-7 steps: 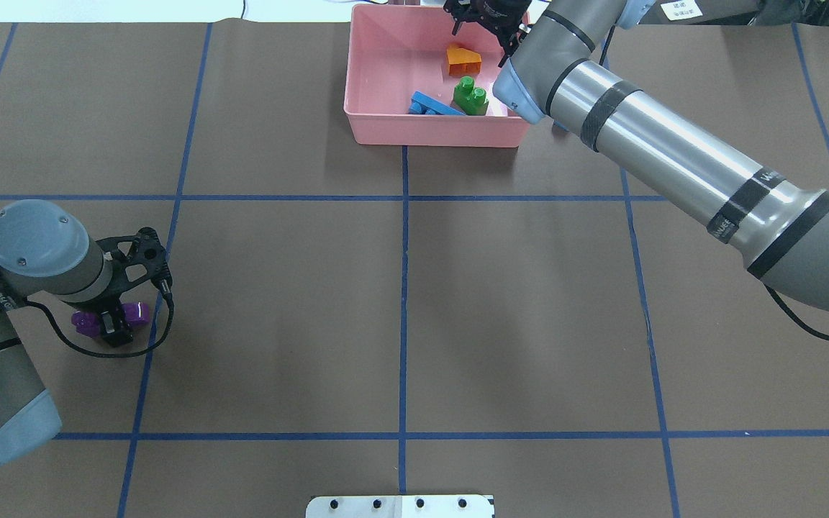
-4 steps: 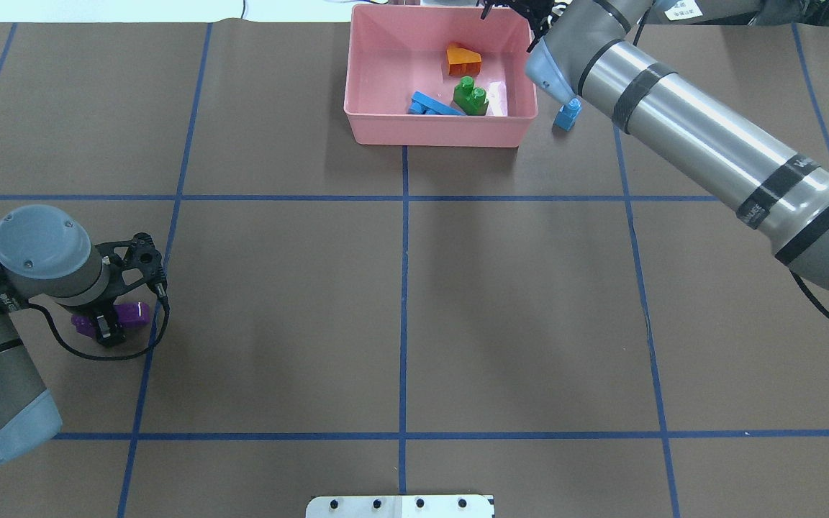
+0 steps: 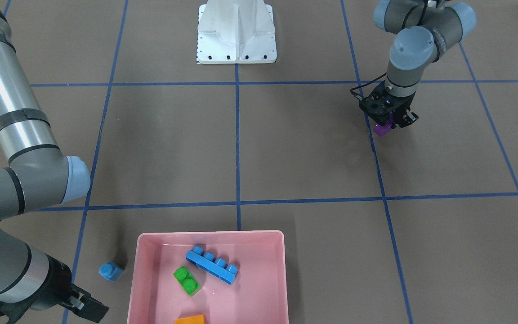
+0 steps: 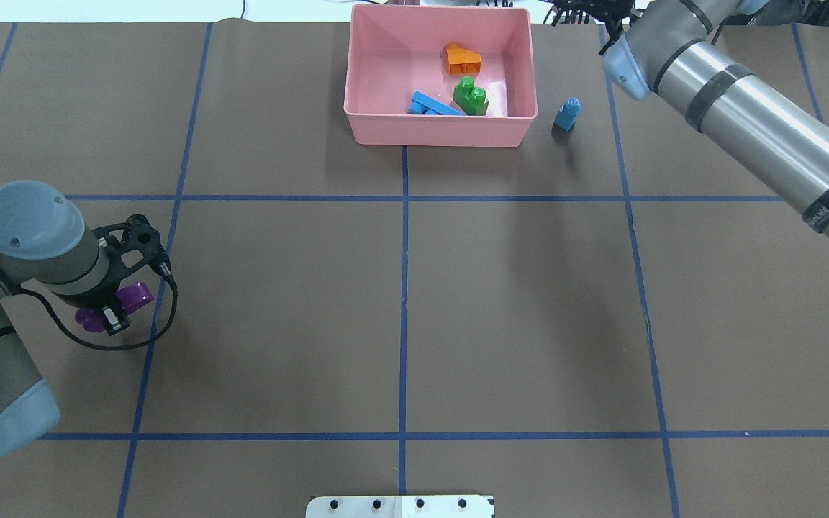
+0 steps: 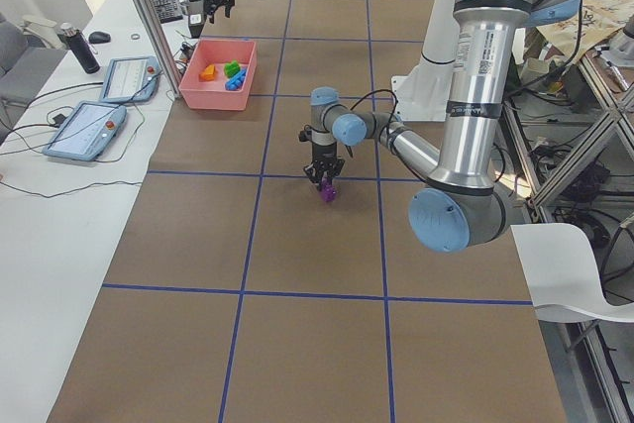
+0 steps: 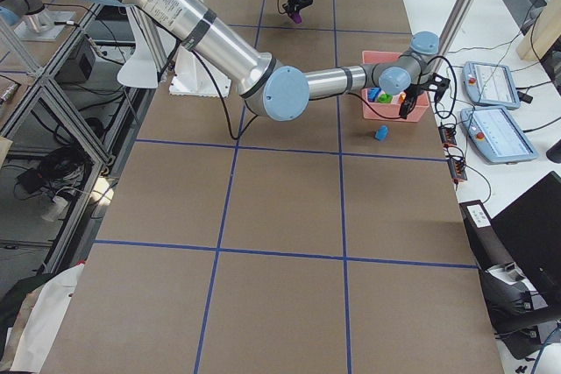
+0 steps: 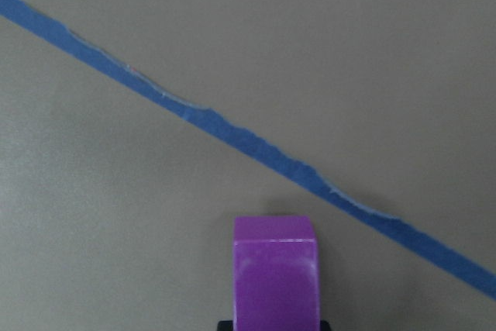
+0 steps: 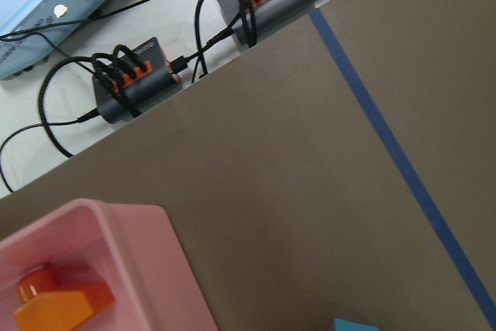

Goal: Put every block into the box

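Overhead exterior view, read from its left side: at 9 o'clock on the table the left gripper is pinching the purple brick, a glossy oblong plastic piece, across its middle. One rounded end sticks out on each side of the black fingers, and the part between is hidden by them. The brick hangs a little above the matte brown paper. A thin black cable makes a loop around the gripper. A blue tape line with rough edges runs just beside it.

At 12 o'clock stands the box, made of smooth shiny pink plastic with rounded corners. Inside it, the long blue brick lies slantwise at 6 o'clock, close to the wall nearest the robot. The green brick, with two round studs, is just beside it at 4 o'clock. The orange brick, with one sloped face, sits at 1 o'clock, apart from both.

The tiny blue brick stands on the paper outside the box, near its wall at 3 o'clock.

The right gripper is beside the box, on the same side as the tiny blue brick. Its fingers stand wide open.
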{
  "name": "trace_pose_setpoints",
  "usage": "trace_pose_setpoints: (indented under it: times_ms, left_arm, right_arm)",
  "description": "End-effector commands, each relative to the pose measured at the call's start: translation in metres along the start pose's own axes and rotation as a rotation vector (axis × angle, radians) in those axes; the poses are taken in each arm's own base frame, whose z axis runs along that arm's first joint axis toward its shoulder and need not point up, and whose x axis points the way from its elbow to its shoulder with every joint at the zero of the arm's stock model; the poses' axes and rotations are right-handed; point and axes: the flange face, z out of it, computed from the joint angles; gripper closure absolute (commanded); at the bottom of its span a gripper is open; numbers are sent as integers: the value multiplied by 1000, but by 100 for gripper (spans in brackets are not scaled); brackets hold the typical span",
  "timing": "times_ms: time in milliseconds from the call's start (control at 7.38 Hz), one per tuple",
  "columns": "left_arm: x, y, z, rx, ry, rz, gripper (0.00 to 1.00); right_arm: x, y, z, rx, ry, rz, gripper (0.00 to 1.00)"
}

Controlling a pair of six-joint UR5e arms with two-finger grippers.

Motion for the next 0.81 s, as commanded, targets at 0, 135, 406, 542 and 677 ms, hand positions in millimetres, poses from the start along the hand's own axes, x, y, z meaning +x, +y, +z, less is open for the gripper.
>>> trace_pose_setpoints:
  times_ms: [0, 135, 406, 542, 677]
  left_arm:
    - [-13, -63, -78, 83, 9, -161, 100]
    - [-9, -92, -98, 88, 9, -196, 100]
    - [-16, -115, -113, 103, 3, -240, 100]
    - [-24, -123, -118, 108, -3, -252, 100]
    - [-26, -125, -117, 107, -4, -255, 100]
  right_arm:
    - [13, 33, 50, 45, 68, -39, 0]
    - [28, 31, 58, 38, 82, -34, 0]
    - [44, 35, 72, 28, 103, -34, 0]
    - [38, 40, 72, 25, 99, -32, 0]
    - [31, 46, 74, 20, 95, -39, 0]
